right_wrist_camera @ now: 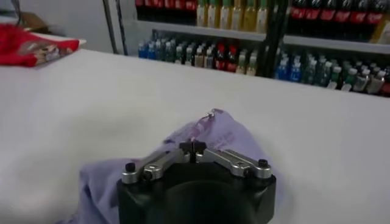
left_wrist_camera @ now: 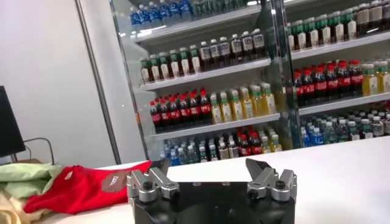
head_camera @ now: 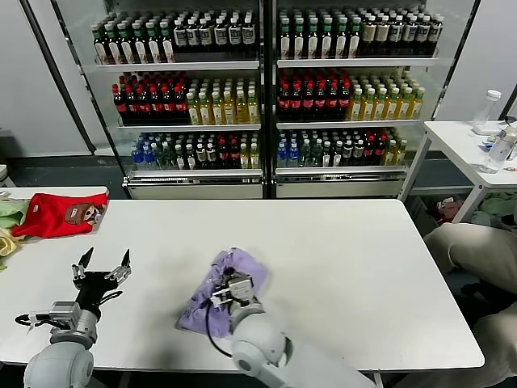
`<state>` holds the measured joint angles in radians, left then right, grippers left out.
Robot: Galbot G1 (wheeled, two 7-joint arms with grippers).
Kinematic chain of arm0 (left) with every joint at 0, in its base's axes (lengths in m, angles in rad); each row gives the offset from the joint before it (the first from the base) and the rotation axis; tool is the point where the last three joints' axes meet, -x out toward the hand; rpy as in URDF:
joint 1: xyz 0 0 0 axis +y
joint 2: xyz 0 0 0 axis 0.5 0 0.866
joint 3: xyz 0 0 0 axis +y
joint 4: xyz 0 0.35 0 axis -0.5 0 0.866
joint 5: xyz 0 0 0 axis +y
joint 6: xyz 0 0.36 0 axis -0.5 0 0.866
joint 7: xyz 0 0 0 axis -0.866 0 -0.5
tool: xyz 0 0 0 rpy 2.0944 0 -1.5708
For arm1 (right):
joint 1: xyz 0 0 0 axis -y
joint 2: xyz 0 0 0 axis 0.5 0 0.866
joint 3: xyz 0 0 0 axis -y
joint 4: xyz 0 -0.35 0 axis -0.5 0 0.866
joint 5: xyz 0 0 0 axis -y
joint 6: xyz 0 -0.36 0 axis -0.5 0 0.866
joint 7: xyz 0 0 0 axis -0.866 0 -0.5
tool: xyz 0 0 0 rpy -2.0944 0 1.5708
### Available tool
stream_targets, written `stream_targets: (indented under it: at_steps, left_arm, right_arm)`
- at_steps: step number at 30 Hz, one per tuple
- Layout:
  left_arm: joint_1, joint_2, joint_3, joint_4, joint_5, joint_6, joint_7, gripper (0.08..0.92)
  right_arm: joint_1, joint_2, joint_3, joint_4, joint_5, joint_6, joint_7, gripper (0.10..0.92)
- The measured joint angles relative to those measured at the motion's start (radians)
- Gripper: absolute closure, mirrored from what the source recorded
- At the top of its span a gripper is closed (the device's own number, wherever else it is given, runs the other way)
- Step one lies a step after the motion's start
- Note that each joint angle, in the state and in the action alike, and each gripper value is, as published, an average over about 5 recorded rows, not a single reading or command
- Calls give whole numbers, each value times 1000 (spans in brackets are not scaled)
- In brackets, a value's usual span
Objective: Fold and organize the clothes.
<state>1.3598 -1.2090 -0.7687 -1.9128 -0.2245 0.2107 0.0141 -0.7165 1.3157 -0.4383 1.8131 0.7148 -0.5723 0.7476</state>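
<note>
The lavender T-shirt (head_camera: 229,284) lies crumpled in a heap on the white tabletop (head_camera: 339,267), well apart from the red shirt (head_camera: 58,213) at the tabletop's far left corner. The right hand (head_camera: 235,288) sits on top of the heap, fingers pinched together on a fold of its cloth. The left hand (head_camera: 102,265) hovers beside the heap, nearer the red shirt, fingers spread wide and holding nothing.

Lavender T-shirt (head_camera: 216,291) — soft cloth, crumpled into a loose heap on the white table, directly under and around the right gripper (head_camera: 235,288), whose closed fingers pinch a fold near its middle — well apart from the left gripper (head_camera: 102,265).
</note>
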Motion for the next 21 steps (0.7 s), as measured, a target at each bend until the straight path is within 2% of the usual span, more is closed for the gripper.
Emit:
stream_targets:
  at_steps: [21]
  left_arm:
    - [-5,-19,41,9,12,-9,-7,177]
  right_arm:
    - [-352,-327,336,274,-237,104,-449,911]
